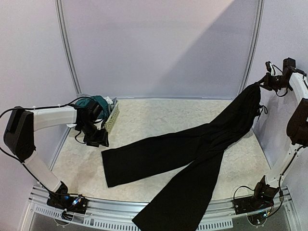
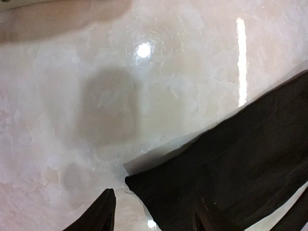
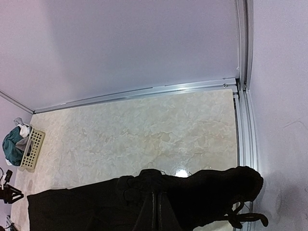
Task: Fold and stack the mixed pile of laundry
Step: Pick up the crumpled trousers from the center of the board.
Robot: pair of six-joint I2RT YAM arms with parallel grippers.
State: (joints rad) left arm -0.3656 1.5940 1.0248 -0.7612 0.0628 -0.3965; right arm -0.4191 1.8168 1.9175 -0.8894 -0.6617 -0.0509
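Dark fabric runs on a diagonal across the scene: the black trousers [image 1: 202, 144] have their long axis going from the far right corner down toward the near left. The waist is lifted off the surface at the upper right, where the right gripper [image 1: 266, 83] has its fingers pinched together on the bunched waistband. Both legs lie fanned out flat. One points left and ends in a square hem, while the other points toward the front rail and drapes over it.

The left gripper [image 1: 97, 138] hovers just beside that left hem, fingers spread apart and holding nothing.

The table [image 1: 159, 120] is a glossy cream marbled surface showing lamp reflections, enclosed by pale lilac wall panels with aluminium rails. In the far left corner stands a perforated basket [image 1: 111, 118] holding the teal shorts [image 1: 97, 102] and a white cloth [image 3: 23, 130], both crumpled and partly behind the left arm.

The near leg's hem is cut off by the bottom of the overhead view. In the left wrist view, one finger is hard to distinguish against the black cloth.
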